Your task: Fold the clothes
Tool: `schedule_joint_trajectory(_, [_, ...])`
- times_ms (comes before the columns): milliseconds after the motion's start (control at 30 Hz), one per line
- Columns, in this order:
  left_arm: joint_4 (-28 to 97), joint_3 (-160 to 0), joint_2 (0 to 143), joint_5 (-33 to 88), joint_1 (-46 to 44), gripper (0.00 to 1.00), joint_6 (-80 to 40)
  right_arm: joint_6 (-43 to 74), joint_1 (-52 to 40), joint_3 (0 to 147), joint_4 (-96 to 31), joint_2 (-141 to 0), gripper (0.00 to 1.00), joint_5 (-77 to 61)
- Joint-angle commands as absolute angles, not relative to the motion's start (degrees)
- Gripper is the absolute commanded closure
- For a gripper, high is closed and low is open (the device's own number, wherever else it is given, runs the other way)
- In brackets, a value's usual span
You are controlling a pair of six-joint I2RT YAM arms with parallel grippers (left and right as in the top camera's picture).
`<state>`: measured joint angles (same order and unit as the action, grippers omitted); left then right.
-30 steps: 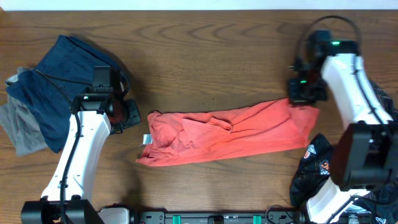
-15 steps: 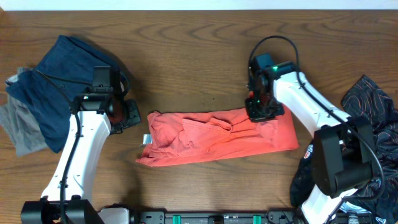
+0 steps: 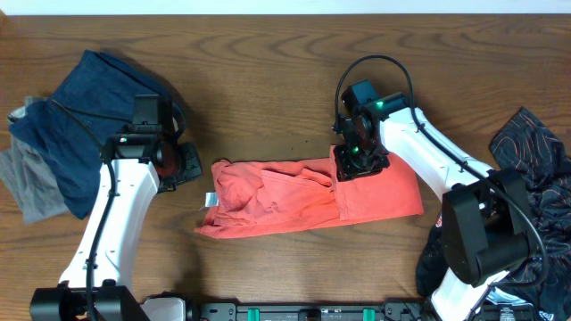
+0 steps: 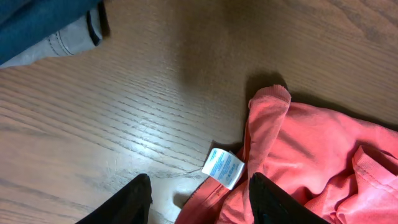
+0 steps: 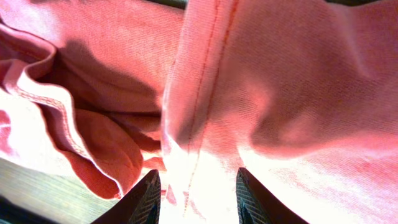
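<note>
- The right gripper [image 3: 354, 159] has travelled from the garment's right end to the middle of the red garment [image 3: 268, 201].
- The garment's right end, formerly stretched out flat rightward, is now doubled back over the garment, its hem [image 5: 208, 74] lying across the middle.
- The garment's overall span is shorter.

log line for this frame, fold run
phase: folding | right gripper: part open over red shirt, right end laid over middle | left gripper: open, above shirt's care label | blue clothes: piled left, unfolded
</note>
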<state>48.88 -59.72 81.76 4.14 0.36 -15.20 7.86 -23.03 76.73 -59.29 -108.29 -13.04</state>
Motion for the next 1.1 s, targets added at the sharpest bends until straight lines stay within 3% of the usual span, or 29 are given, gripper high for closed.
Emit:
schedule_joint_trajectory(0, [49.1, -60.1, 82.0, 4.1, 0.5, 0.47, -15.3, 11.0, -22.2, 76.4, -59.5, -107.9, 0.62, -7.4])
schedule_joint_trajectory(467, [49.5, -60.1, 82.0, 4.1, 0.5, 0.47, -15.3, 12.2, -24.6, 76.3, -62.8, -107.9, 0.52, -5.2])
schedule_joint_trajectory(633, [49.5, -60.1, 82.0, 4.1, 0.5, 0.47, -15.3, 17.3, -26.3, 75.6, -62.9, -107.9, 0.58, -0.9])
schedule_joint_trajectory(833, [53.6, -59.6, 82.0, 7.7, 0.5, 0.38, -15.2, 27.0, -25.8, 75.9, -65.2, -106.6, 0.57, 12.2])
schedule_joint_trajectory(1067, [49.5, -52.1, 82.4, 16.5, 0.5, 0.27, -11.0, 26.8, -21.4, 76.4, -64.7, -100.2, 0.49, 13.7])
